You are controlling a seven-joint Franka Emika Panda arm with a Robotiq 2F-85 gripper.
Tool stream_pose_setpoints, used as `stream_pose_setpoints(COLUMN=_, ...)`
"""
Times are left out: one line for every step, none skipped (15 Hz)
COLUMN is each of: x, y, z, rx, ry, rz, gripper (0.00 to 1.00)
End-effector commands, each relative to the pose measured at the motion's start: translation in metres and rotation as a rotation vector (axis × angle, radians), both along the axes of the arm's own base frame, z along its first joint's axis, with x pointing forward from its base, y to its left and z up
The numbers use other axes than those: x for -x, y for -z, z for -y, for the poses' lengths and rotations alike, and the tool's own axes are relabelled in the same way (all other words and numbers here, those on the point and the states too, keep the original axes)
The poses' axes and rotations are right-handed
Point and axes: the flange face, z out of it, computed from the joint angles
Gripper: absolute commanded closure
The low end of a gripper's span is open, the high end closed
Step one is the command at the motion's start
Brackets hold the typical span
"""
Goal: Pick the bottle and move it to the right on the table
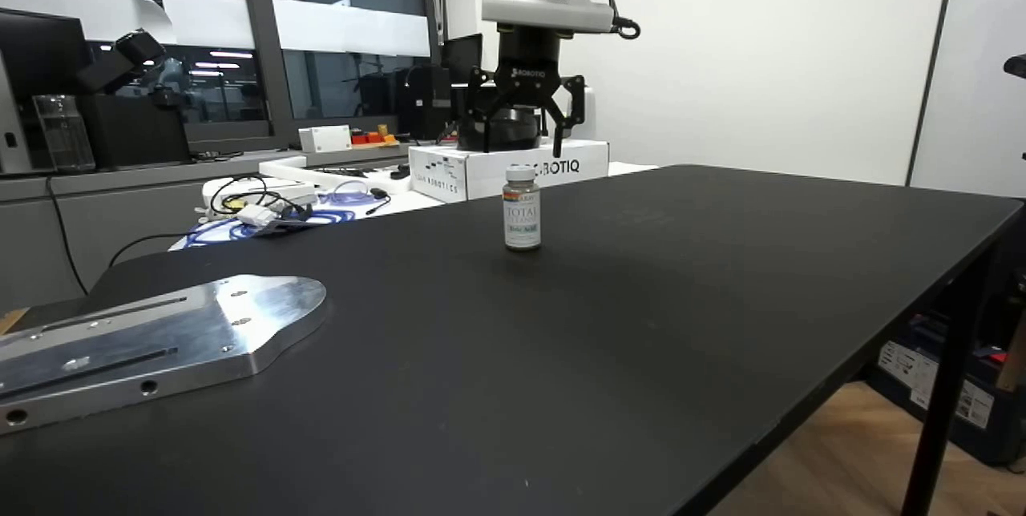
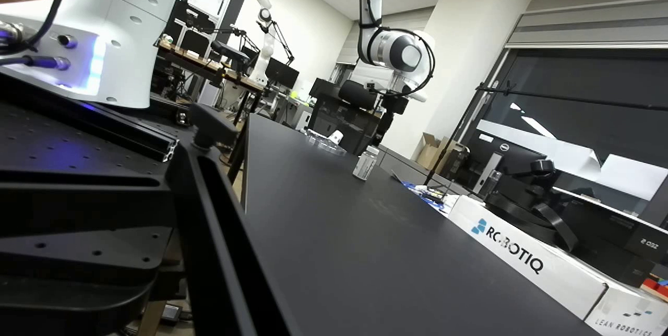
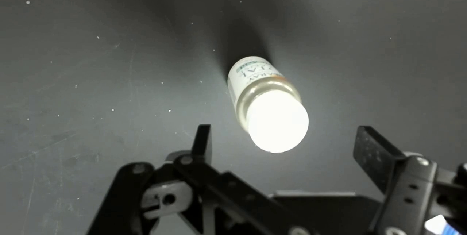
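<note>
The bottle (image 1: 522, 215) is small and white with a white cap and printed label. It stands upright on the black table (image 1: 609, 356); both show in both exterior views, the bottle (image 2: 365, 165) near the table edge (image 2: 360, 242). My gripper (image 1: 522, 152) is open and empty, pointing down above the bottle in an exterior view. In the wrist view the bottle (image 3: 255, 72) stands below and ahead of the open fingers (image 3: 282, 133), its bright cap between the fingertip lines, touching neither. The gripper's fingertips are hard to make out against dark things in an exterior view (image 2: 385, 127).
A shiny metal plate (image 1: 184, 324) lies on the table. A white Robotiq box (image 1: 537, 170) stands along the table's edge, also visible in an exterior view (image 2: 522, 252). Cables (image 1: 276, 215) lie on a white surface beside the table. The robot base (image 2: 99, 38) stands beside the table.
</note>
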Motion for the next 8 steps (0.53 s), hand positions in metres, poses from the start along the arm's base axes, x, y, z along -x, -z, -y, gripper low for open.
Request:
stream_pose_setpoints(x=-0.001, y=0.006, z=0.000, rx=0.022, ry=-0.020, rz=0.004, gripper=0.00)
stream_pose_setpoints(x=-0.001, y=0.008, z=0.000, rx=0.021, ry=-0.025, rz=0.001, gripper=0.00)
stream_pose_setpoints(x=-0.001, y=0.010, z=0.000, rx=0.019, ry=-0.029, rz=0.001, gripper=0.00)
stream_pose_setpoints(x=-0.001, y=0.013, z=-0.001, rx=0.015, ry=-0.038, rz=0.001, gripper=0.00)
stream_pose_setpoints(x=-0.001, y=0.015, z=-0.001, rx=0.012, ry=-0.047, rz=0.004, gripper=0.00)
stream_pose_setpoints(x=-0.001, y=0.018, z=-0.001, rx=0.011, ry=-0.051, rz=0.010, gripper=0.00)
stream_pose_setpoints(x=-0.001, y=0.020, z=-0.001, rx=0.011, ry=-0.057, rz=0.011, gripper=0.00)
stream_pose_setpoints(x=-0.001, y=0.023, z=-0.001, rx=0.013, ry=-0.063, rz=0.017, gripper=0.00)
